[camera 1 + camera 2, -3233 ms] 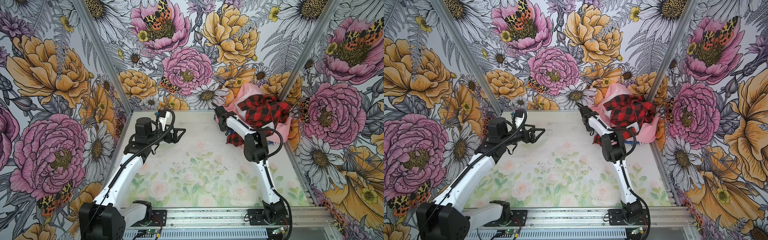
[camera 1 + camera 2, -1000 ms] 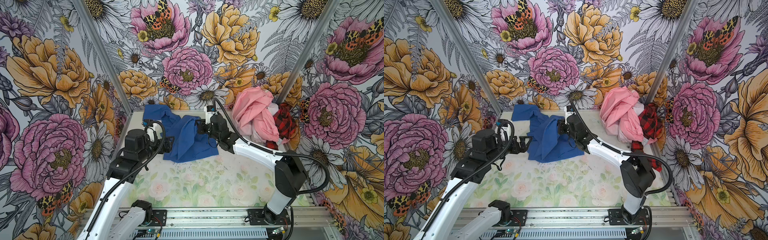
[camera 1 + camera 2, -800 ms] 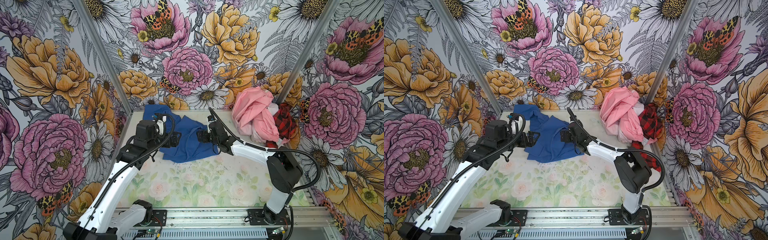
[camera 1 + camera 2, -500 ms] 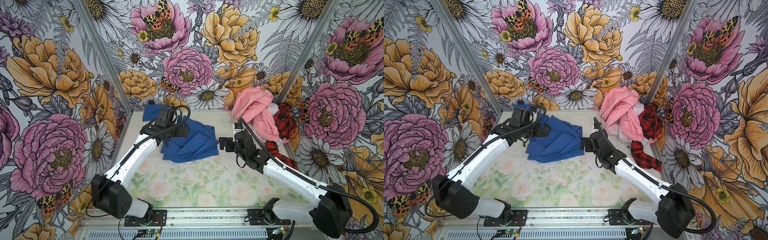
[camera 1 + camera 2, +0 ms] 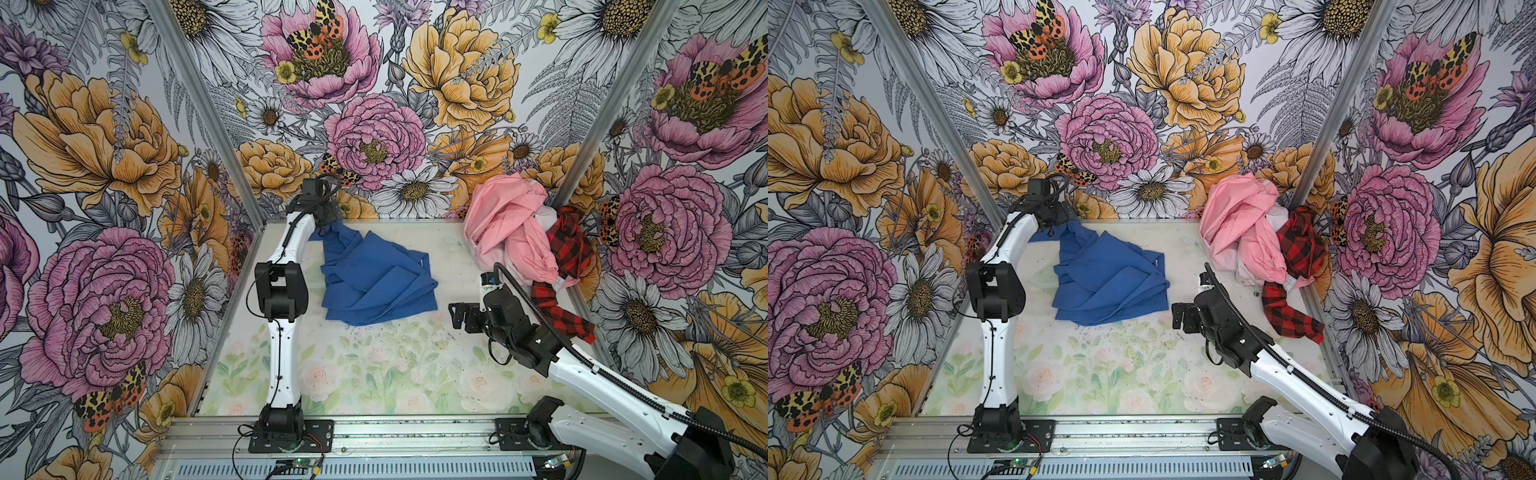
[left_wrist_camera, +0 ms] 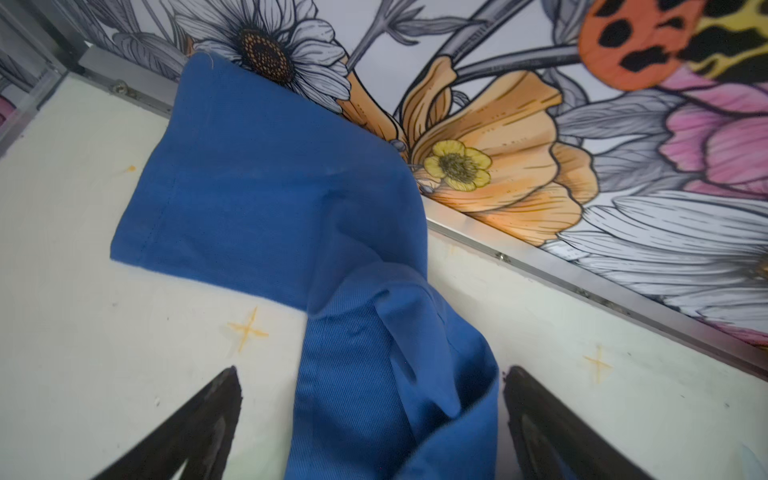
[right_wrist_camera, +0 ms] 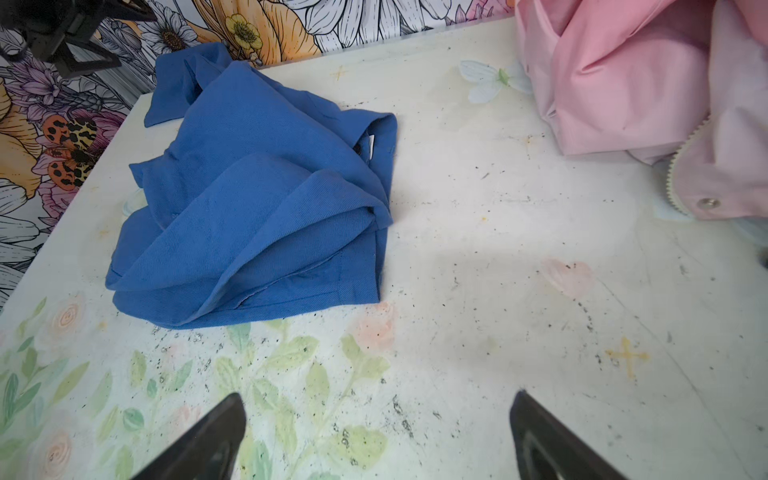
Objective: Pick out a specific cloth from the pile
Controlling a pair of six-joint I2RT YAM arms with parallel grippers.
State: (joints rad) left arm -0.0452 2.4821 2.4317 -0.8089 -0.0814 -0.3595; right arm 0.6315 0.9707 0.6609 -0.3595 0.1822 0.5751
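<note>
The cloth [image 5: 374, 282] [image 5: 1108, 282] is a plain royal-blue garment lying crumpled on the table, left of the middle and apart from the pile. The pile [image 5: 507, 232] [image 5: 1241, 232], pale pink fabric with red-and-black check, sits in the back right corner. My left gripper [image 5: 328, 220] [image 6: 369, 370] hovers over the cloth's far end by the back wall. It is open, with a blue fold [image 6: 390, 374] lying loose between its spread fingers. My right gripper [image 5: 455, 316] [image 7: 379, 395] is open and empty over bare table, to the right of the cloth [image 7: 257, 199].
A red-and-black checked sleeve [image 5: 557, 307] trails from the pile along the right wall, just behind my right arm. Flowered walls close in the back and both sides. Pink fabric with a zipper [image 7: 685, 124] lies close to my right gripper's far side.
My right gripper let go of the cloth and drew back toward the front right. My left arm swung to the back left corner over the cloth's far end. The cloth settled on the table.
</note>
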